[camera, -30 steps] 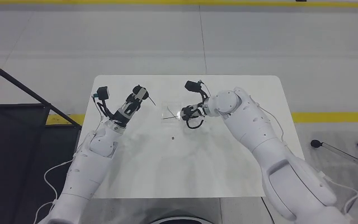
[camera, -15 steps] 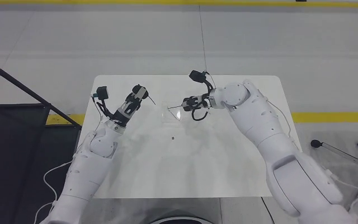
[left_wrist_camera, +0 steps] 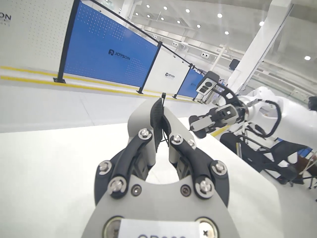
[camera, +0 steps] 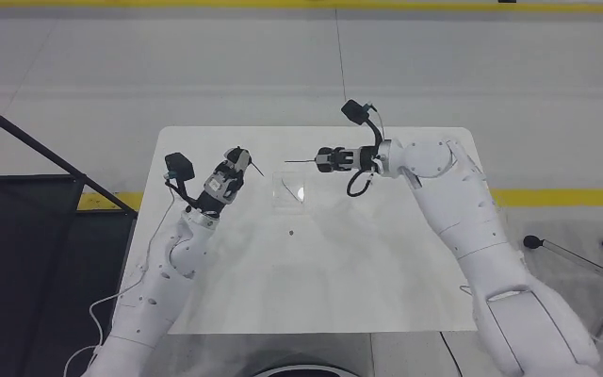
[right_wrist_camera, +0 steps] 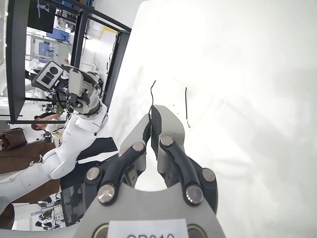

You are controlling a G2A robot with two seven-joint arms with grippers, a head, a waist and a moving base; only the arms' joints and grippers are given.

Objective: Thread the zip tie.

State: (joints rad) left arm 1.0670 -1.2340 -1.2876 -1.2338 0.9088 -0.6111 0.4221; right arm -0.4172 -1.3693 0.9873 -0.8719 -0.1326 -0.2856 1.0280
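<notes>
My left gripper (camera: 243,156) is over the table (camera: 377,283) at about 10 o'clock. Its jaws are squeezed tight on a zip tie (camera: 252,168), and the little head (left_wrist_camera: 163,96) pokes out past the tips. My right gripper (camera: 320,158) is at 3 o'clock from it. Its jaws are pinched on a thin black tail (camera: 300,161) that points at the left one. The two ends are well apart. So both ends are held, but I think the tail is not in the head yet. I have to do that next.
</notes>
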